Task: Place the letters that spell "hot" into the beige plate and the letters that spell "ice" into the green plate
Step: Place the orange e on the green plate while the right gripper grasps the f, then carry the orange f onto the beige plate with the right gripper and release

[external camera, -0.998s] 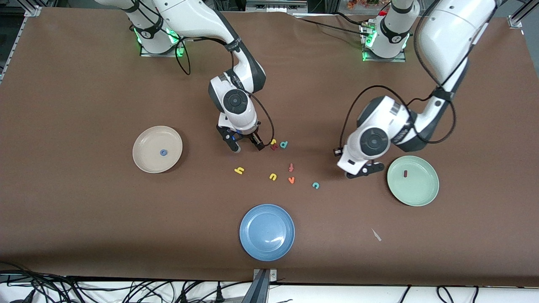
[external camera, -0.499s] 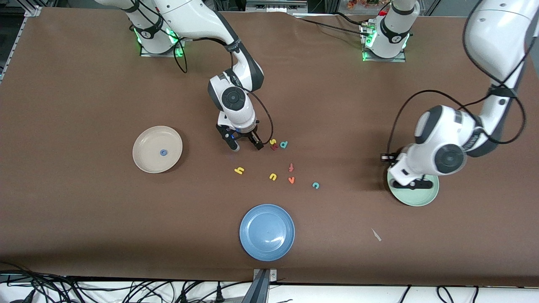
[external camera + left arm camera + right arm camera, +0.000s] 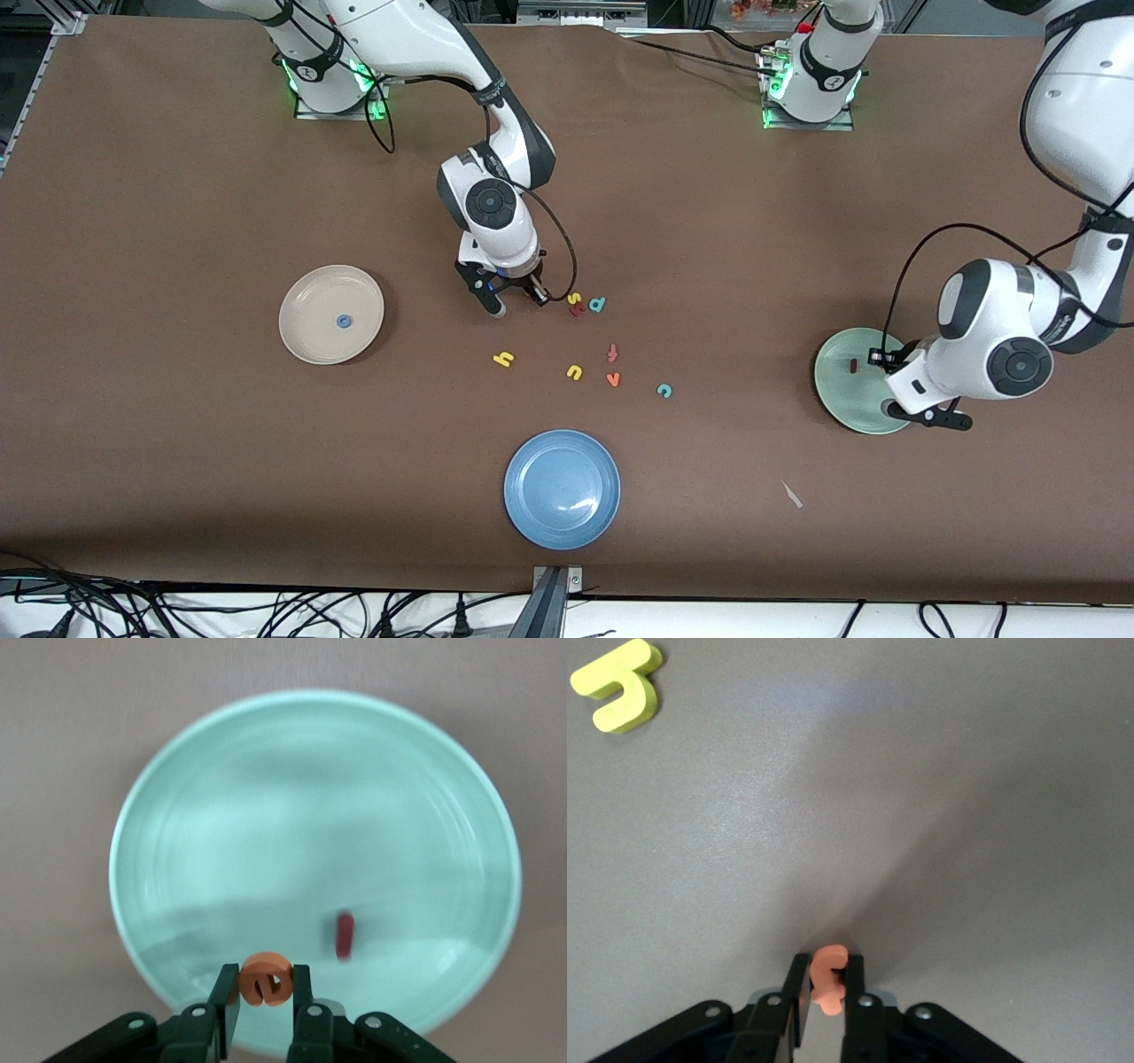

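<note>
My left gripper [image 3: 924, 415] [image 3: 266, 992] is shut on the orange "e" [image 3: 266, 979]. It hangs over the green plate [image 3: 846, 394] [image 3: 221, 833], at the rim toward the left arm's end. The dark red "i" [image 3: 853, 364] [image 3: 345, 935] lies in that plate. Low at the table beside the letter cluster, my right gripper [image 3: 519, 306] [image 3: 827, 992] is shut on the orange "t" [image 3: 828, 986], which the hand hides in the front view. The blue "o" [image 3: 344, 322] lies in the beige plate [image 3: 310, 341]. The yellow "h" [image 3: 503, 359] [image 3: 620, 684] and the teal "c" [image 3: 664, 390] lie on the table.
A blue plate [image 3: 562, 488] sits nearest the front camera. Loose letters lie mid-table: a teal "d" [image 3: 598, 305], a yellow one [image 3: 574, 299] touching a dark red one [image 3: 577, 310], a pinkish "t/f" [image 3: 612, 353], a yellow "n/u" [image 3: 574, 372] and an orange "v" [image 3: 612, 379].
The left arm has swung away from the letter cluster toward its end of the table and now hangs over the green plate. The right gripper has shut on the orange "t".
</note>
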